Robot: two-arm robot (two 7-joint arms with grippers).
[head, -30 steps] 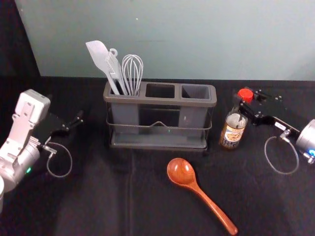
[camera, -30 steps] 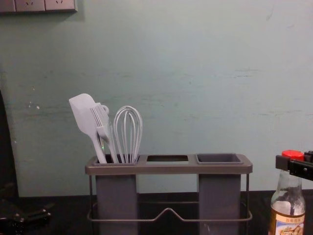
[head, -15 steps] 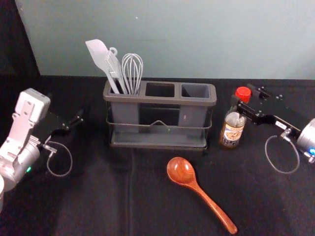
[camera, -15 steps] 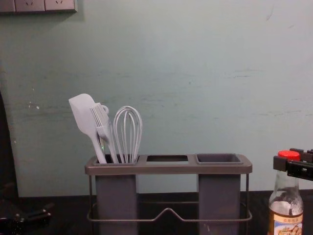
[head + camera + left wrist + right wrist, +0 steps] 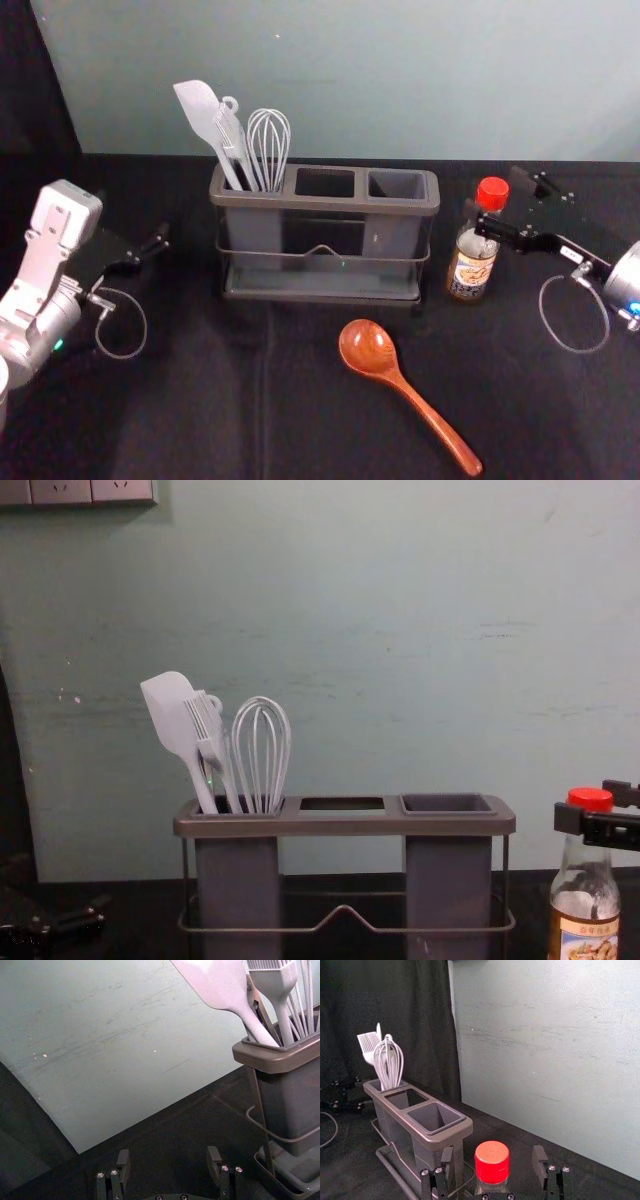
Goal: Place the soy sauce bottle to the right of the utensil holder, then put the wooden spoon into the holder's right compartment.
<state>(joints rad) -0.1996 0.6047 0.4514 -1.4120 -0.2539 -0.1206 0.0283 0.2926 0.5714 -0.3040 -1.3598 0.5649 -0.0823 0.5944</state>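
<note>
Right end effector, at the frame's right in the head view, has its blocky black fingers apart, one each side of the soy sauce bottle at cap/neck level, w/ gaps btwn them & the ribbed red cap. Bottle's clear glass, dark liquid low down, printed label; it stands upright just right of the utensil holder. Holder = matte grey plastic, rounded rim, 3 rectangular openings, bent-wire rail; L opening has a flat spatula, bristled brush & wire whisk. Wooden spoon, glossy reddish grain, round bowl, lies diagonally at lower ctr on the black cloth-covered bench. Left end effector, idle, mid-left, fingers apart.
</note>
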